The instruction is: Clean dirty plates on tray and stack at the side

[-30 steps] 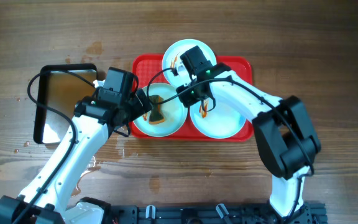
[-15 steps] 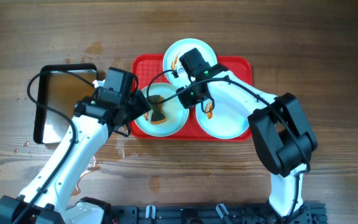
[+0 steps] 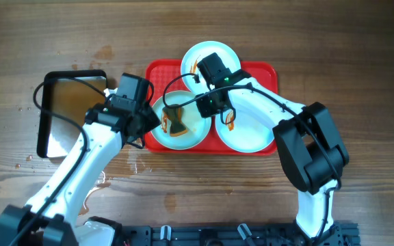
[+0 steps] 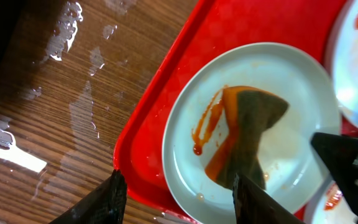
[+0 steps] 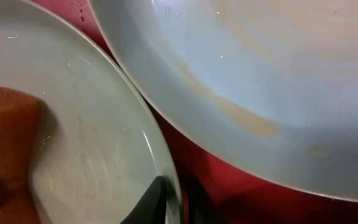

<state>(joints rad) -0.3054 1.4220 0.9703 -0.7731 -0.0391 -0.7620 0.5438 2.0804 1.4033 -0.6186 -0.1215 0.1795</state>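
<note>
Overhead, wet wooden table [image 3: 334, 41], red tray [image 3: 265, 72]

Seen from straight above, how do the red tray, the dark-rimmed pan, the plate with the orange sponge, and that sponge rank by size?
Largest to smallest in the overhead view:
1. red tray
2. dark-rimmed pan, partly hidden by an arm
3. plate
4. orange sponge

A scuffed wooden table [image 3: 334, 41] carries a red plastic tray [image 3: 157, 72] at centre, with a black-rimmed metal pan [image 3: 60, 99] lying just beside the tray's left end. Spilled water [image 4: 17, 158] glistens on the boards in front of the pan and near the tray's front corner.
</note>
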